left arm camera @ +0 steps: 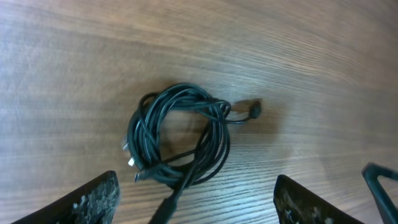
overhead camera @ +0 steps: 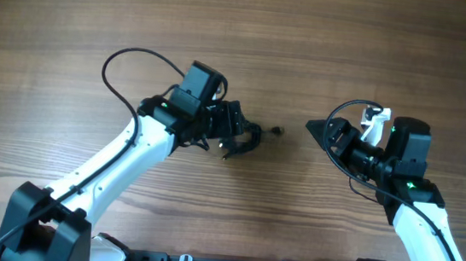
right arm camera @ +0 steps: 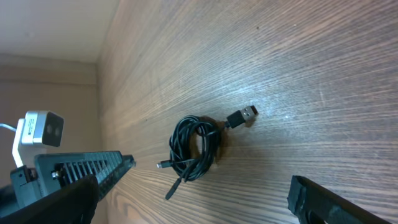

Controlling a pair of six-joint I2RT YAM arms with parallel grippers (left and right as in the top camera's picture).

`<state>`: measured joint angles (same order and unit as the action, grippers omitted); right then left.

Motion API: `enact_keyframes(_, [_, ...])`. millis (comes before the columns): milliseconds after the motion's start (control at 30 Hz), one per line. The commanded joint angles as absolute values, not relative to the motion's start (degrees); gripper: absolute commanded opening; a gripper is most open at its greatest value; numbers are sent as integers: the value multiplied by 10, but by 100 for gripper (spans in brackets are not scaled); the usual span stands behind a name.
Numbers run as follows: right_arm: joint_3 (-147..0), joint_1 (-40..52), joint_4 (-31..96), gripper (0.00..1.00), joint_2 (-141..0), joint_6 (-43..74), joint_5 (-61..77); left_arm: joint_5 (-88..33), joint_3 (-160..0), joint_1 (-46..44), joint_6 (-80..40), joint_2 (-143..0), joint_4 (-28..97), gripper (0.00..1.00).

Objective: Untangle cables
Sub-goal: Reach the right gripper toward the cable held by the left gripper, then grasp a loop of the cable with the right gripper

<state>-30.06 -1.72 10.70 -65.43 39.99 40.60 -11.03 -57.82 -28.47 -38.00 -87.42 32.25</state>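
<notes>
The cables (left arm camera: 180,134) are thin black cords wound in one small tangled coil on the wooden table, with a plug tip (left arm camera: 255,109) sticking out to the right. My left gripper (left arm camera: 199,208) is open and empty, its fingers on either side of the coil's near edge and apart from it. In the overhead view the left gripper (overhead camera: 234,139) covers part of the cables (overhead camera: 252,132). The right wrist view shows the coil (right arm camera: 196,148) and a USB plug (right arm camera: 244,116). My right gripper (right arm camera: 193,205) is open and empty, and in the overhead view it (overhead camera: 317,127) sits to the right of the coil.
The wooden table (overhead camera: 328,37) stretches around the coil. The left arm's own thick black wire (overhead camera: 124,64) loops above its forearm. A black ribbed part (right arm camera: 81,165) and a small white camera (right arm camera: 38,129) show at the left edge of the right wrist view.
</notes>
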Motion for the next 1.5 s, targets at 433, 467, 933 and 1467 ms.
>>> enact_keyframes(433, [-304, -18, 134, 100, -659, 392, 394, 43, -580, -320, -260, -1031, 276, 44])
enact_keyframes(467, [-304, -18, 136, 100, -659, 392, 394, 35, -580, -320, -259, -1044, 271, 34])
enact_keyframes(933, [-303, -17, 162, 100, -659, 366, 396, 22, -582, -316, -149, -903, 305, 4])
enact_keyframes(1467, [-303, -17, 153, 100, -659, 98, 639, -84, -582, -317, 4, -860, 313, 4])
